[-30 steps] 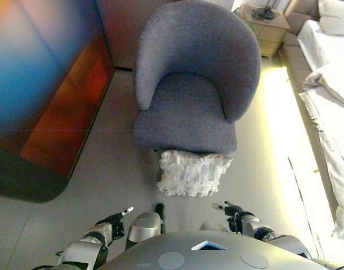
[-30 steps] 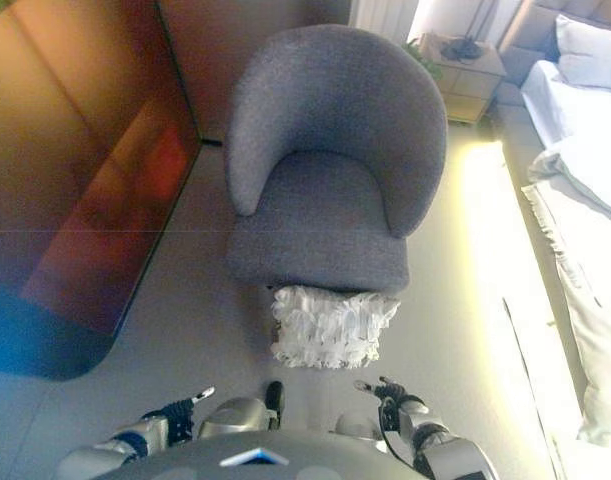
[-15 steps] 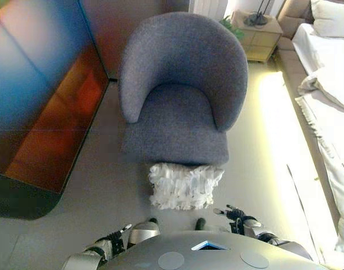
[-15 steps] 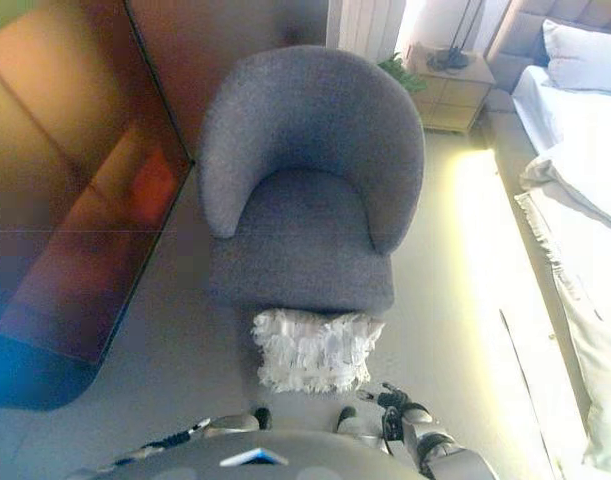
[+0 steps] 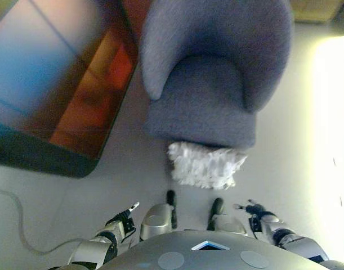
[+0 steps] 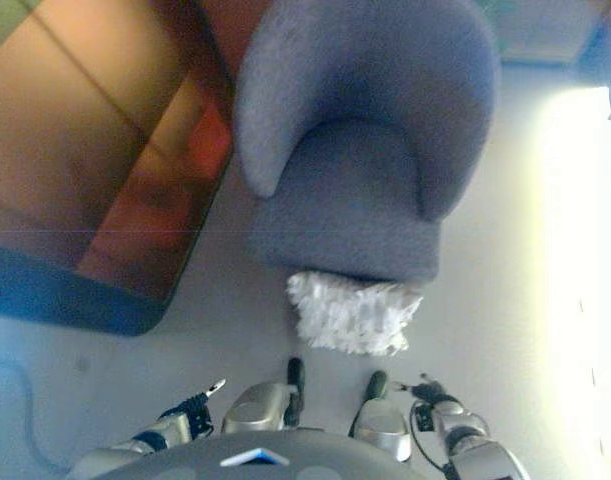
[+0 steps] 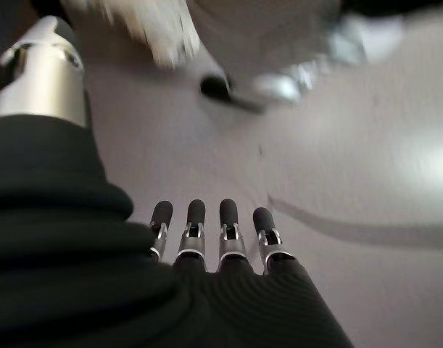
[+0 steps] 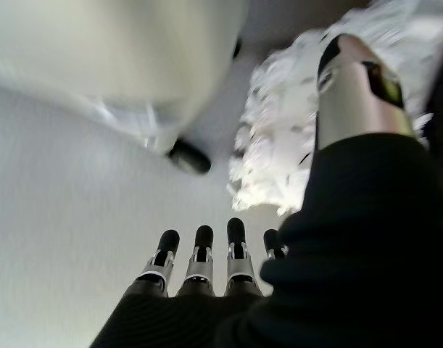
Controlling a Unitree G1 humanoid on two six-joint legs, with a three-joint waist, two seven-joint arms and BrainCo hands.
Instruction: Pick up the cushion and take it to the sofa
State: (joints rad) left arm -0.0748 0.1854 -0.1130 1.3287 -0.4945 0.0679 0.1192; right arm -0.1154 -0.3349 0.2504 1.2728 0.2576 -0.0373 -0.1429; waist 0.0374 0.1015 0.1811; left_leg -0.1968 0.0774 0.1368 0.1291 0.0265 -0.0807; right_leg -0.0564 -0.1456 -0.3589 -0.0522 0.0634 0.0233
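A white ruffled cushion point(image 5: 204, 164) lies on the floor against the front of a grey upholstered armchair point(image 5: 208, 79). It also shows in the right wrist view point(image 8: 279, 145). My left hand point(image 5: 122, 220) hangs low at the left, open and empty, well short of the cushion. My right hand point(image 5: 256, 212) hangs low at the right, open and empty, just below and right of the cushion. Both wrist views show straight fingers point(image 7: 196, 221) over bare floor.
A large dark reflective panel point(image 5: 53, 84) lies on the floor to the left of the armchair. A bright strip of light point(image 5: 329, 112) runs along the floor at the right.
The camera has tilted down and shifted: the armchair and cushion now sit higher and further right. The bed and nightstand have nearly left the view. Both hands remain low and empty.
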